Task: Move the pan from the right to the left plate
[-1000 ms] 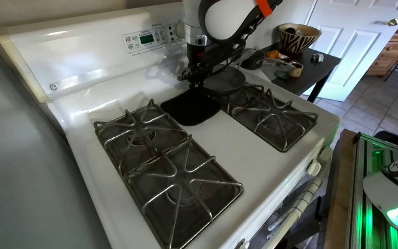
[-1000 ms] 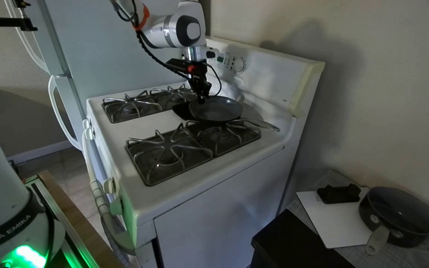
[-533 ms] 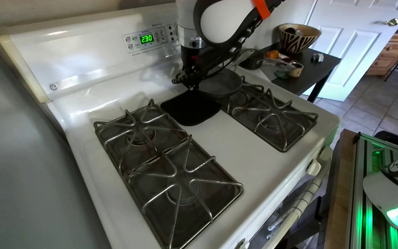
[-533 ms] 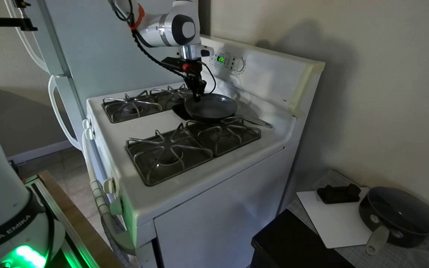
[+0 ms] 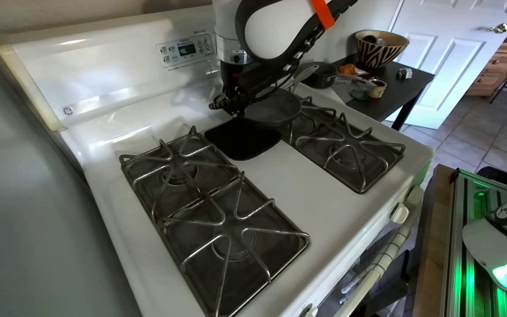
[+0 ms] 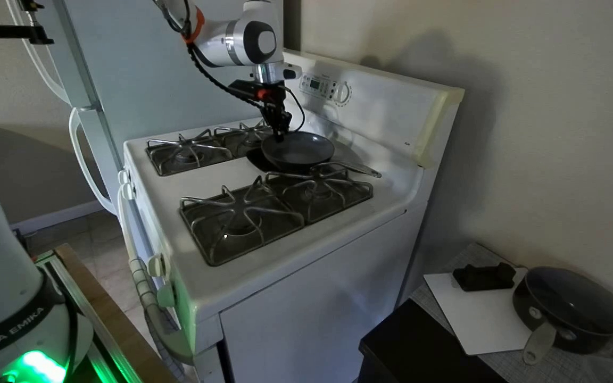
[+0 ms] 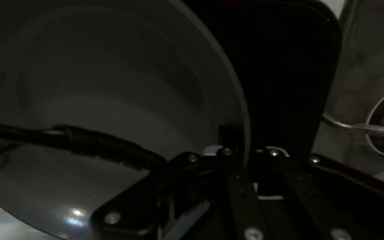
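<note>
- My gripper (image 7: 247,146) pinches the pan (image 6: 302,149) by its rim (image 7: 246,121) alone, the handle (image 6: 359,168) reaching off on the side opposite my gripper; that lopsided weight could tilt or twist it free.
- Carried too low, the pan could knock the burner (image 5: 179,172) beyond my gripper, which I take for the target.
- The cable (image 7: 102,146) beside my gripper crosses over the pan and could snag.
</note>
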Robot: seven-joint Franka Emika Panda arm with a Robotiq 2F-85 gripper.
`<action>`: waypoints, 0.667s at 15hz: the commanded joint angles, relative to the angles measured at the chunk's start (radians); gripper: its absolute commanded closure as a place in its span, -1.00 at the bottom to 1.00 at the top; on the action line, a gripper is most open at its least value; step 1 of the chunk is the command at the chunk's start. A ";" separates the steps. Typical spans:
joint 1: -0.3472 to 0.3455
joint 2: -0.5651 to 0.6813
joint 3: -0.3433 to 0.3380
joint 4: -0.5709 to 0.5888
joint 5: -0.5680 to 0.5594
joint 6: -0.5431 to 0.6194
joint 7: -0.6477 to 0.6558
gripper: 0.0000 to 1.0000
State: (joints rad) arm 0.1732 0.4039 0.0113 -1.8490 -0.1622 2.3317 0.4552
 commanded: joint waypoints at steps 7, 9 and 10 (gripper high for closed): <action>0.046 0.050 -0.013 0.056 0.002 -0.003 0.054 0.98; 0.051 0.056 -0.013 0.064 0.003 -0.005 0.059 0.98; 0.052 0.059 -0.014 0.068 0.002 -0.007 0.061 0.98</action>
State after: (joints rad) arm 0.2027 0.4394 0.0108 -1.8092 -0.1630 2.3317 0.4827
